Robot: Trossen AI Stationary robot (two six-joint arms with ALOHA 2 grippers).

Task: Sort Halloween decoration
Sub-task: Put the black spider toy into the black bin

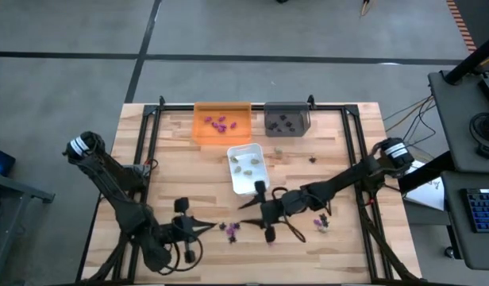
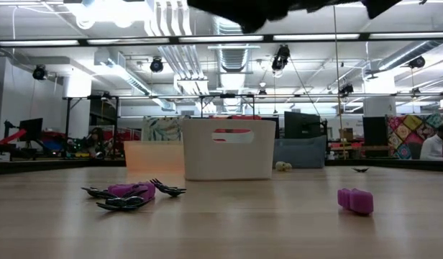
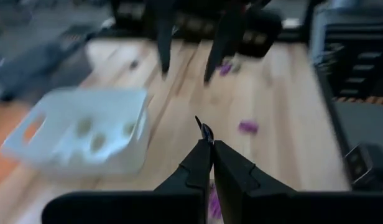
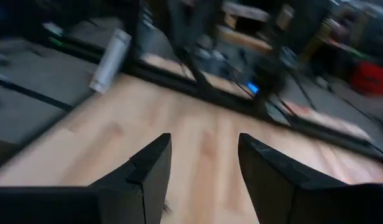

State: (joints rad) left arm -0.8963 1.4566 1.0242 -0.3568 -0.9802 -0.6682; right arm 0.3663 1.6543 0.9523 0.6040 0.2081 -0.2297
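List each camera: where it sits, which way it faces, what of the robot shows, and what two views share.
High: above, looking straight down; both arms, left gripper, right gripper.
Low: at tabletop height, level across the table to the white tray; dark arm parts at top.
Left wrist: past its shut fingers toward the white tray.
Right wrist: past its open fingers over bare wood.
Shared: high and low both show the purple pieces.
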